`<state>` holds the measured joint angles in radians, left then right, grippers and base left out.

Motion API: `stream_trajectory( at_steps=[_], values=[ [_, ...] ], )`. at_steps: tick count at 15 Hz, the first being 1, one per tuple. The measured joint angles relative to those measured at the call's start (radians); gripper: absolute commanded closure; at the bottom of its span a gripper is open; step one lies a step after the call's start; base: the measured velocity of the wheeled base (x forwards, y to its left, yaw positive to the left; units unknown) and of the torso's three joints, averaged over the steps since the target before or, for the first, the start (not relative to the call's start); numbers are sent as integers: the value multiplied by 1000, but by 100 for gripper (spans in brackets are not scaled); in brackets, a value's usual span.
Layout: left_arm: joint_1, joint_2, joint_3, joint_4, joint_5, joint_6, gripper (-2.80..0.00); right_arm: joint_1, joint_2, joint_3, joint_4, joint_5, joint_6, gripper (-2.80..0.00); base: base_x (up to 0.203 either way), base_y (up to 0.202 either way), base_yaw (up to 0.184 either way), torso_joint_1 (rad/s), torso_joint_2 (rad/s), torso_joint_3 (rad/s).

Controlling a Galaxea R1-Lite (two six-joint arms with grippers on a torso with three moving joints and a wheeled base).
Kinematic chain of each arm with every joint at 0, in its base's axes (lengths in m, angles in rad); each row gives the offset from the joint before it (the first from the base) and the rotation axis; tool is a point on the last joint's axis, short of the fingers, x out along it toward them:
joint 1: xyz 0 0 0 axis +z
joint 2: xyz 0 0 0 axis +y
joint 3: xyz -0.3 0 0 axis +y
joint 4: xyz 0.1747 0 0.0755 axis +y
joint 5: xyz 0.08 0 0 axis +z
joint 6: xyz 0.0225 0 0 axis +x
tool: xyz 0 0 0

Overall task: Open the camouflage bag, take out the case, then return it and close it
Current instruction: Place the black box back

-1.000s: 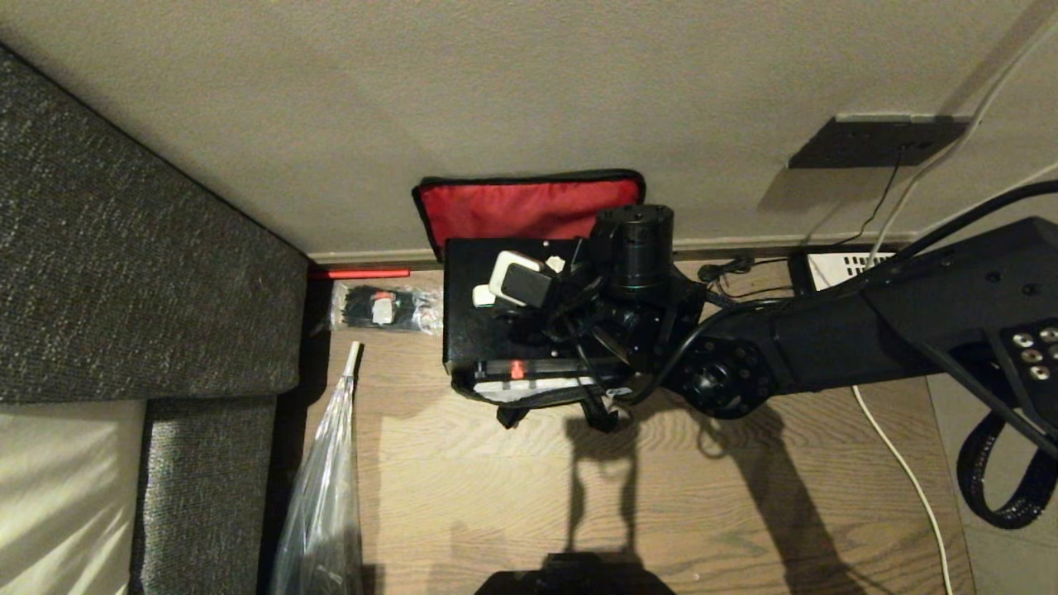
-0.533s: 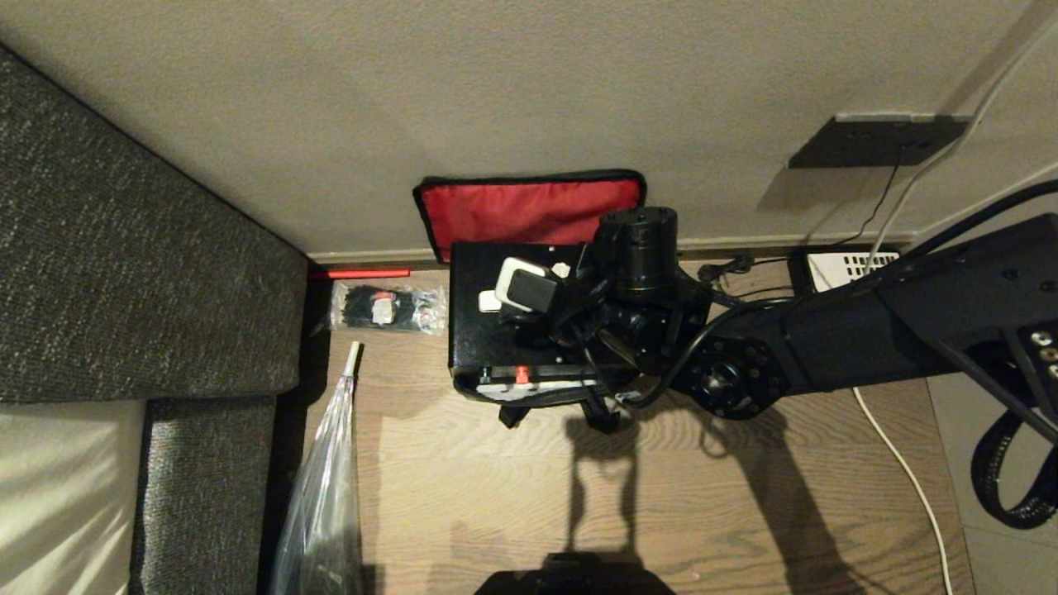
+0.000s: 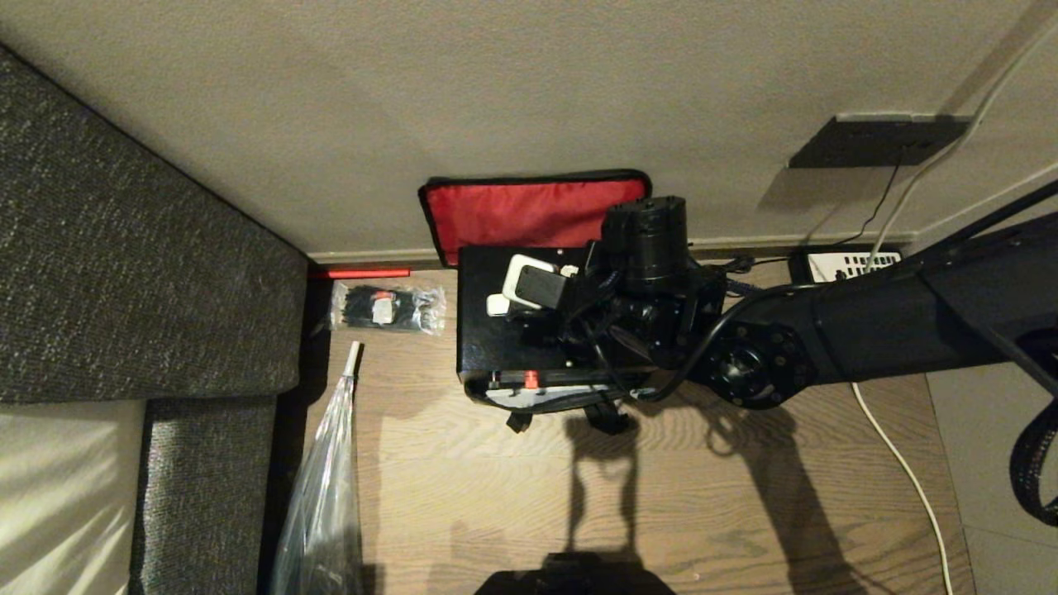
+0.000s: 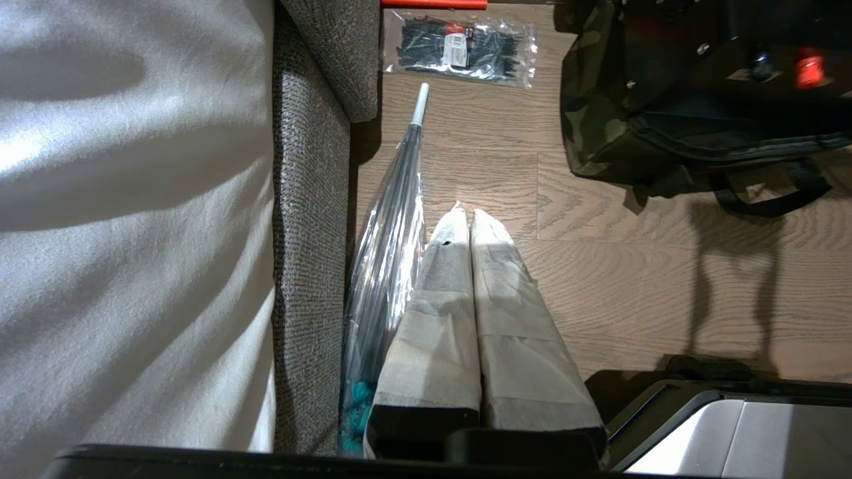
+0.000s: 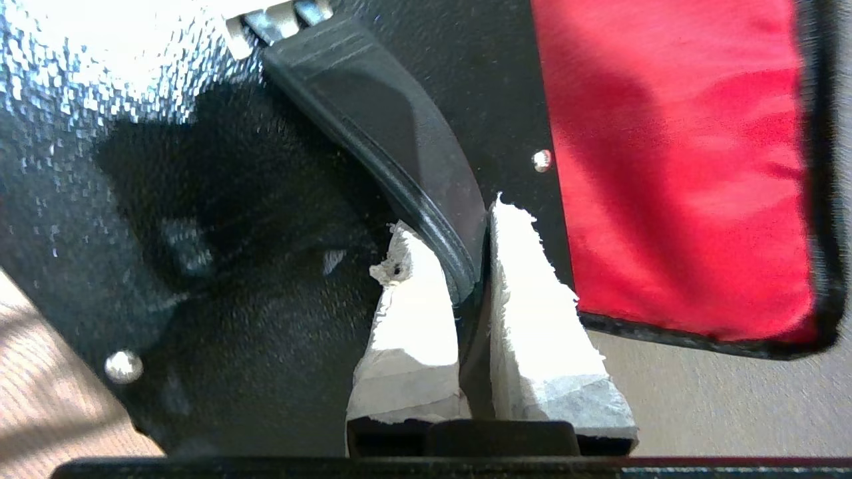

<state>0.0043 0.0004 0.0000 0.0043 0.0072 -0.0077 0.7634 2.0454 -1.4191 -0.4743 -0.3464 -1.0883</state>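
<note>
Right gripper (image 5: 474, 266) jaws clamped on the black handle (image 5: 393, 133) of the case (image 3: 496, 330), seen in right wrist view. Case sits over the open camouflage bag (image 4: 599, 133), on the wood floor (image 3: 496, 496) against the wall; its red-spot edge faces the robot. Bag lid (image 3: 529, 211) flipped up against the wall, red lining showing. Left gripper (image 4: 466, 219) hangs apart from the bag, jaws together, empty, beside a clear plastic umbrella (image 4: 393, 233) and the grey sofa (image 3: 124, 289). Packet of black ties (image 3: 384, 307) lies left of the bag.
</note>
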Motion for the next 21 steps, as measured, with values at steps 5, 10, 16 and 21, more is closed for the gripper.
stream_trajectory(
  at_steps=[5,10,16,21],
  values=[
    [0,0,0,0,0,0,0,2,-33,10,35,0,21,0,0,0,0,0,0,0],
    [0,0,0,0,0,0,0,3,-64,4,113,0,76,0,0,0,0,0,0,0],
    [0,0,0,0,0,0,0,1,-85,-6,112,0,77,0,0,0,0,0,0,0],
    [0,0,0,0,0,1,0,-1,-90,-3,123,1,77,0,0,0,0,0,0,0]
  ],
)
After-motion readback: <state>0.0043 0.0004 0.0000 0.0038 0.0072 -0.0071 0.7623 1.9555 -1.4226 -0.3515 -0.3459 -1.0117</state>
